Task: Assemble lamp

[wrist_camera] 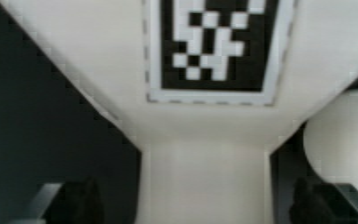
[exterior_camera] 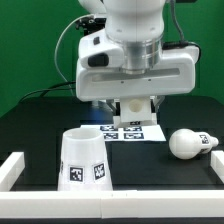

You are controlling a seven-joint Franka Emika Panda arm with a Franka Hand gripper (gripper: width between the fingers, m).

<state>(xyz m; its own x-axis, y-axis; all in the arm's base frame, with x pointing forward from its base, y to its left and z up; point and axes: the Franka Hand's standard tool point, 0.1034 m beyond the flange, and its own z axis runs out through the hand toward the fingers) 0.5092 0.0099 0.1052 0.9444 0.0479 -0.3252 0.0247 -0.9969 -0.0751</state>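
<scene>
Green backdrop cloth (exterior_camera: 30, 40) hangs behind a black counter (exterior_camera: 40, 125) edged with a white rim. The white robot arm (exterior_camera: 135, 40) fills the upper middle of the exterior view, reaching straight down to the far middle of the counter.

The matte white angular base block (wrist_camera: 208, 140) is between the pincer's fingers. In the wrist view it fills the frame, its black-and-white tag facing the camera and its body narrowing between the two dark fingers (wrist_camera: 55, 202). The fingers stand on either side of the narrow part, but the close, blurred picture does not show whether they press on it, so I cannot tell if the pincer is clenched or released.

The matte white truncated-cone shade (exterior_camera: 85, 160) stands upright at the lower left of the exterior view, well apart from the base block. The round white bulb on its short neck (exterior_camera: 190, 143) lies on its side at the right, also apart.

Nothing is joined yet, so this looks like the opening step, with the base block between the fingers. The next move probably calls for a firm, centred grip on the narrow part. The block should then be set where it cannot slide before the bulb is fetched.
</scene>
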